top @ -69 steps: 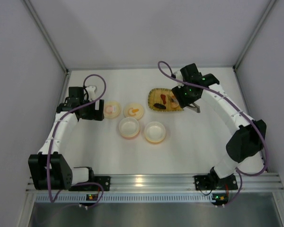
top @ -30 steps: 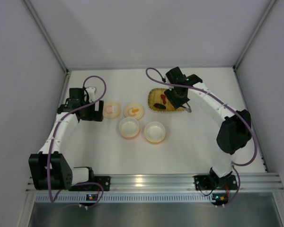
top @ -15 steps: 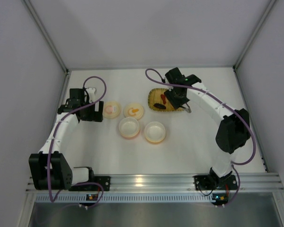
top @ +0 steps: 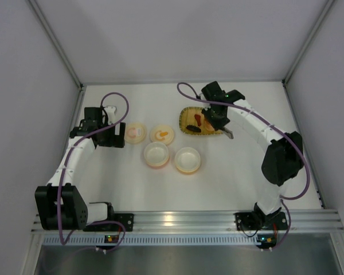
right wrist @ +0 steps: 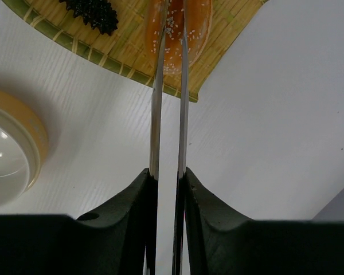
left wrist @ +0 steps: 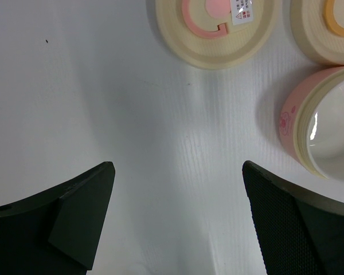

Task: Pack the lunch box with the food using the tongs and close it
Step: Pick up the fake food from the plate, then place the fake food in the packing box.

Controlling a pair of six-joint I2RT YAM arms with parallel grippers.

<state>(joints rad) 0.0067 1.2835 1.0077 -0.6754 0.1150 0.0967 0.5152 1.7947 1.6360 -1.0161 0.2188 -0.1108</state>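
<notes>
My right gripper (right wrist: 167,172) is shut on the tongs (right wrist: 169,103), squeezing their two silver arms almost parallel. The arms run out over the yellow ribbed tray (right wrist: 232,31) and cross an orange piece of food (right wrist: 199,26) dotted with seeds. Their tips are cut off at the frame's top edge, so I cannot tell whether they pinch it. A dark brown piece (right wrist: 92,14) lies to its left. From above, the right gripper (top: 218,117) hangs over the tray's (top: 183,123) right half. My left gripper (left wrist: 178,169) stands open and holds nothing, next to the pink lid (left wrist: 218,34).
The lunch box parts sit mid-table: a pink bowl (top: 156,154), an orange bowl (top: 187,160), a pink lid (top: 135,132) and an orange lid (top: 161,134). White walls close in the table on three sides.
The right arm swung left over the tray, then held there. Its gripper has squeezed the tongs narrower in the last half second. The left arm has not moved.
</notes>
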